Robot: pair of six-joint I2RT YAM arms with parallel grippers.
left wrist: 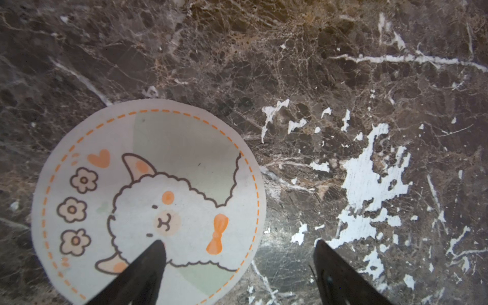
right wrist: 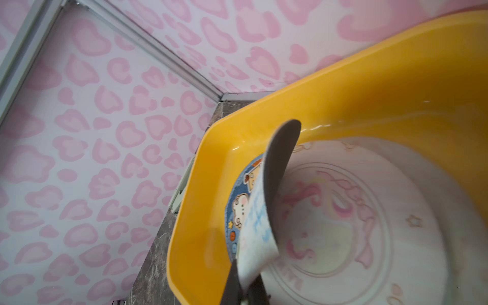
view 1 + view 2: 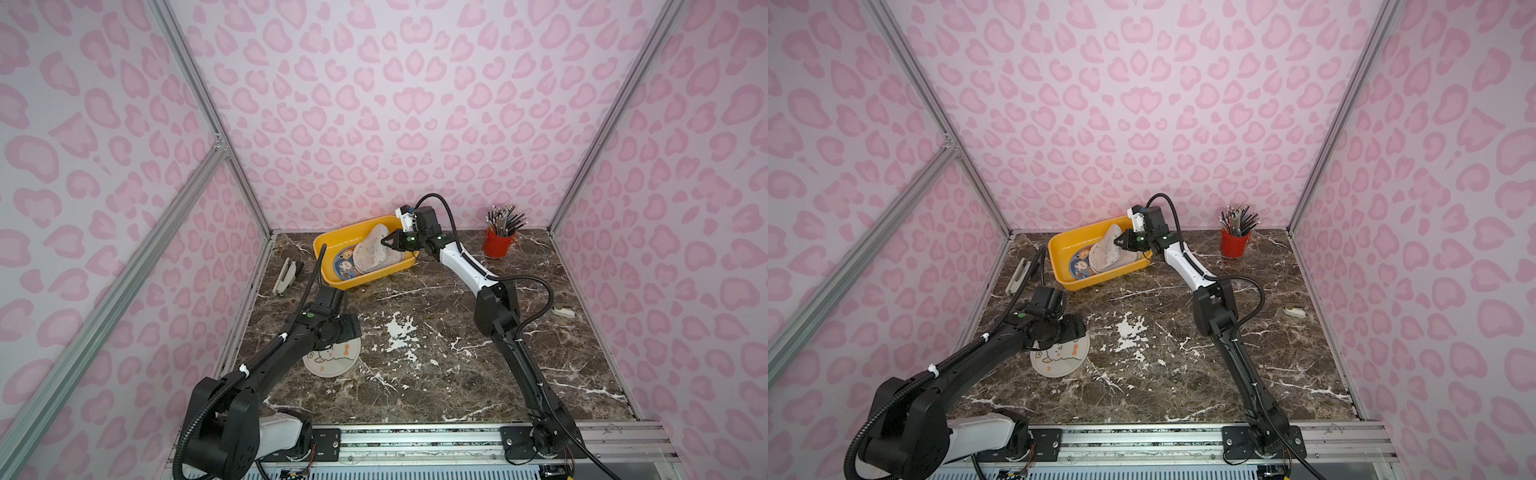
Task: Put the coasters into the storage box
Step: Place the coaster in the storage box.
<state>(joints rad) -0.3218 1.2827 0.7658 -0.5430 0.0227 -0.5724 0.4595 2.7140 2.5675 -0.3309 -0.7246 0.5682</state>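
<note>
Nearest the camera, the left arm point(image 3: 286, 349) reaches low over the brown marble desk point(image 3: 457, 374), wrist pointing down. Its jaws are spread wide and hold nothing. In the left wrist view one fingertip point(image 1: 148, 264) hangs over the alpaca coaster point(image 1: 148, 200), and the other is over bare desk beside it. That coaster lies flat on the desk, partly hidden by the wrist in both top views point(image 3: 332, 361) point(image 3: 1059, 359), well apart from the storage box point(image 3: 345, 237).

At the desk's right edge lies a small beige object point(image 3: 564, 311); what it is cannot be told. At the left edge, just beside the box, lies a grey stapler-like tool point(image 3: 284, 276).

The right arm point(image 3: 465, 262) stretches far forward, with its wrist level over the box's right end. Its jaws are pinched on the edge of a pale coaster point(image 3: 372, 245), which curls upward inside the box. Under it are a blue coaster point(image 3: 344, 264) on the box floor and a stack of pale coasters point(image 2: 343, 216) against the right wall.

The yellow box sits at the back of the desk, near the wall. A red pencil cup point(image 3: 498, 243) stands in the far right corner.
</note>
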